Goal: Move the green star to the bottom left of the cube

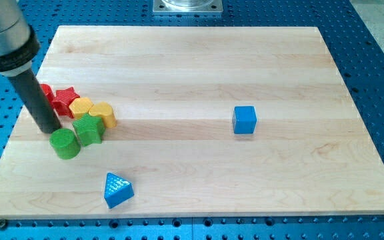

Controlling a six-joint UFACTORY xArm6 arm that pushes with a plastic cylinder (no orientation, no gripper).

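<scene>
Where the wooden board [199, 67] nears the view's left edge, the green star [89, 129] sits in a tight cluster of blocks, its faces matte and its lobes rounded. Touching it at the view's lower left is a green cylinder [65, 144], short and smooth. Just above the star lie two yellow blocks: a hexagonal yellow one [81, 106] and a yellow heart-like block [104, 114], the latter against the star's upper right. A red star [63, 99] sits above and left of these, and another red block [46, 91] shows partly behind the rod, its shape unclear.

The blue cube [244, 119] stands alone well apart at the view's right of centre, so the green star is far to its left. A blue triangular block [118, 189] rests near the view's bottom, below the cluster.

The board is pale, light-grained wood on a blue perforated table [372, 40]. No writing can be read anywhere.

My tip [49, 130] ends a plain dark rod with no fingers, holding nothing; it stands just left of the green star and right above the green cylinder, seemingly touching or nearly touching the cylinder.
</scene>
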